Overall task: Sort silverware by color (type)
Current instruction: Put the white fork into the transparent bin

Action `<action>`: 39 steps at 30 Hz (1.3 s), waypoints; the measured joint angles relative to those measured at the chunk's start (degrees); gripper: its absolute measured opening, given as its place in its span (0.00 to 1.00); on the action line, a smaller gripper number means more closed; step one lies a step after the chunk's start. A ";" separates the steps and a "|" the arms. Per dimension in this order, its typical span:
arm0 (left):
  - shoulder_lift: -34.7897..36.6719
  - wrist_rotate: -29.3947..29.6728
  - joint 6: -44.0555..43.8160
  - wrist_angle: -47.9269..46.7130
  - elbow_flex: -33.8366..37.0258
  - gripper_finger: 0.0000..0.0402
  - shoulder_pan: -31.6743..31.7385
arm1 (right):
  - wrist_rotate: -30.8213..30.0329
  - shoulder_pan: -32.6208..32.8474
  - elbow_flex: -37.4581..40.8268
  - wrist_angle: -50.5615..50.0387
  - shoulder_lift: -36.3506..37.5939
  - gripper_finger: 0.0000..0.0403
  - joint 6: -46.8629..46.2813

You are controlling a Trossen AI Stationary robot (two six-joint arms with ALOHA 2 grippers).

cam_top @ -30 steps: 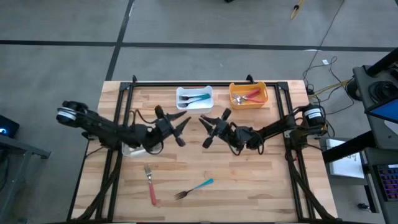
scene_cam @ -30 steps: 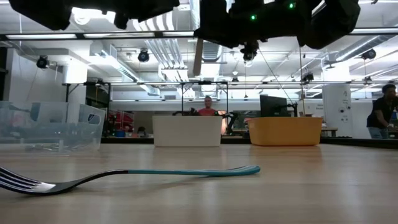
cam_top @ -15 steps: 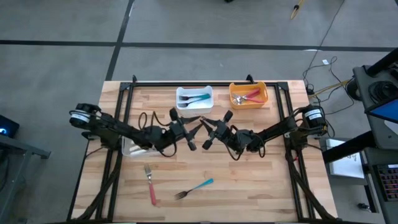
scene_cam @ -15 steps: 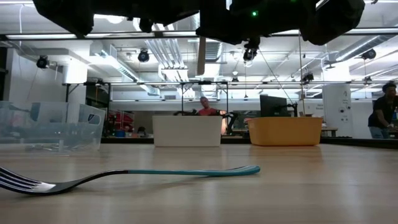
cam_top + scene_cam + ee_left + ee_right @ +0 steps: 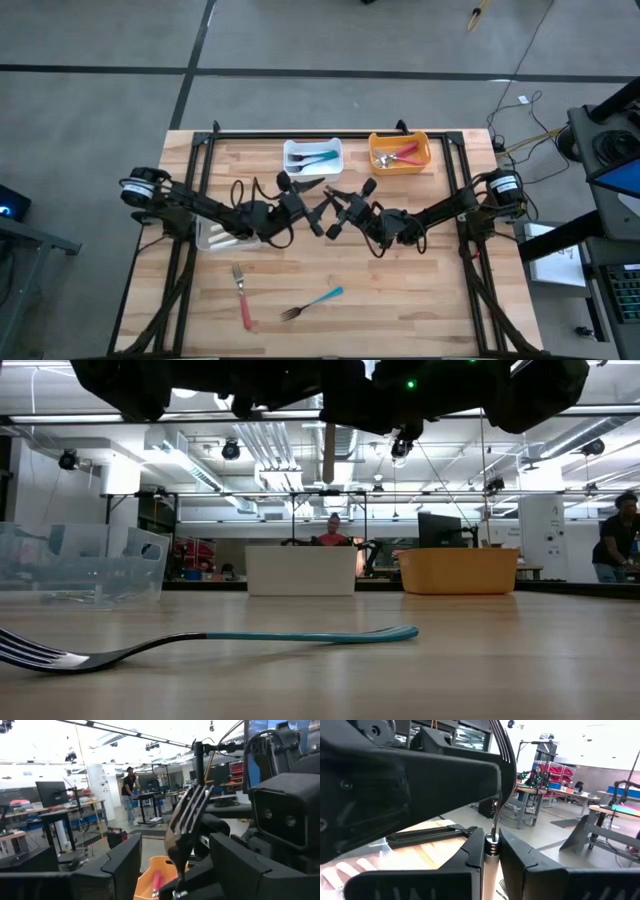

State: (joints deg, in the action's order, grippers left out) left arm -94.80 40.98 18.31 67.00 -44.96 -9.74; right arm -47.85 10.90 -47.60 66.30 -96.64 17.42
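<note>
1. The right gripper, jaws clamped on a white-handled fork, holds it upright mid-bench.
2. The left gripper brackets the fork head with jaws spread; close squarely before the right lets go.

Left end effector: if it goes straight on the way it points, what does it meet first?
Probably the white-handled metal fork, whose tines stand between the left end effector's open fingers. Just beyond it is the right end effector, shut on the fork's handle. Depth is hard to judge.
</note>
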 joint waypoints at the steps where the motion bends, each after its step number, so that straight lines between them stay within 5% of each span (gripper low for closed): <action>1: 0.00 -0.32 -0.24 -0.02 0.05 0.53 0.13 | -0.01 0.00 0.04 0.02 0.00 0.07 0.01; 6: -0.03 -6.35 0.15 -0.58 0.34 0.52 0.53 | 4.70 -0.02 0.13 0.00 0.00 0.07 3.23; 21: -0.04 -6.46 0.26 -1.28 0.44 0.50 0.58 | 4.36 -0.02 0.13 -1.26 0.00 0.07 2.13; 39: -0.04 -6.46 0.09 -1.96 0.49 0.25 0.58 | 4.54 -0.02 0.37 -1.40 0.00 0.09 2.62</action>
State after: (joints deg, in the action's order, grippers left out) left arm -94.85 34.52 18.40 65.04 -44.47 -9.17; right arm -43.31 10.87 -47.22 64.90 -96.64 20.03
